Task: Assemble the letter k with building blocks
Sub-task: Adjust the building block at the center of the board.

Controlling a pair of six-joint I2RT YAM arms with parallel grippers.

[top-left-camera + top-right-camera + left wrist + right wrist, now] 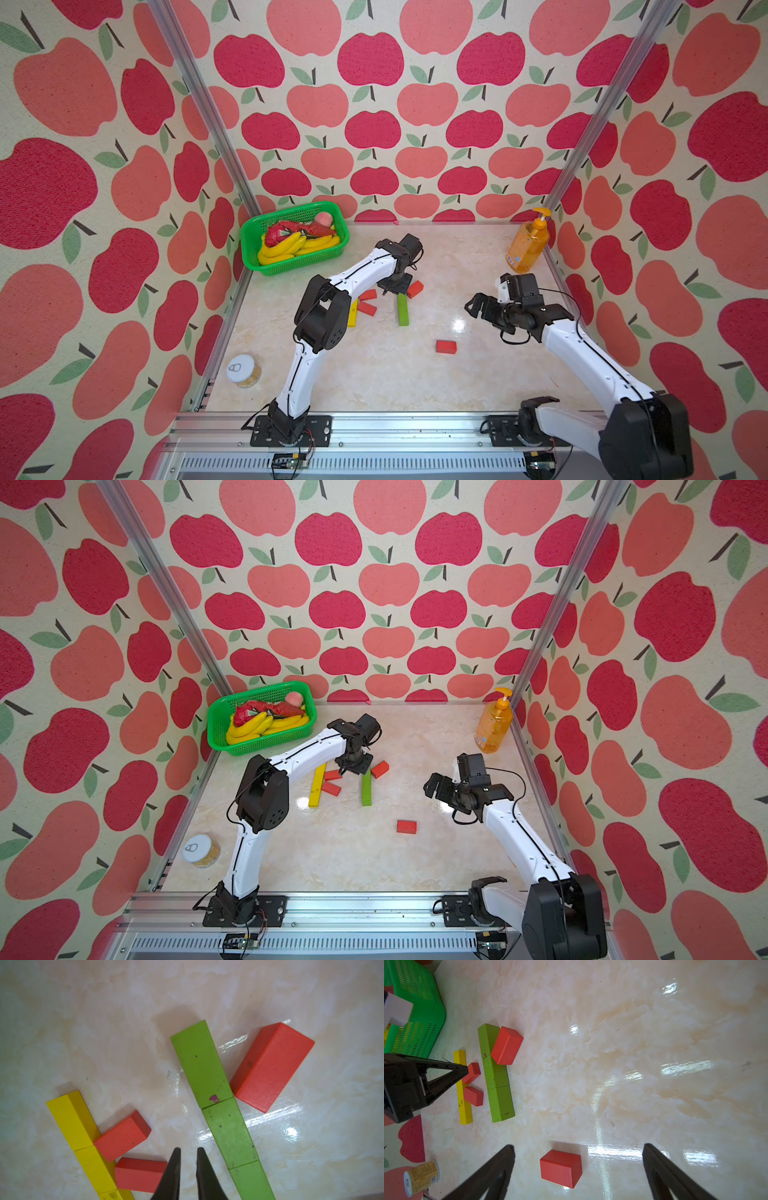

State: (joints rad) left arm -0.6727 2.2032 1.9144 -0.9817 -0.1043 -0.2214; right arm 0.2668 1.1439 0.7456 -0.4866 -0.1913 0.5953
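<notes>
Stroke likely missing from green bar (402, 309). Left gripper (188, 1150) shut, empty; right gripper (578, 1145) open toward loose red brick (446, 346), bar's four o'clock.

A: How do the bars lie?
B: The yellow bar of wooden bricks (317, 785) is on the left and the green bar of wooden bricks (366, 787) on the right, both running front to back.
A: What is between them?
B: A farther red wooden brick (332, 775) and a nearer red wooden brick (331, 788), both touching the yellow bar. A third red wooden brick (380, 769) lies just right of the green bar's far end. A lone red wooden brick (406, 826) lies nearer the front, well apart.
A: And the corners?
B: The green plastic basket (270, 745) is far left, the orange soap bottle (493, 727) far right.
</notes>
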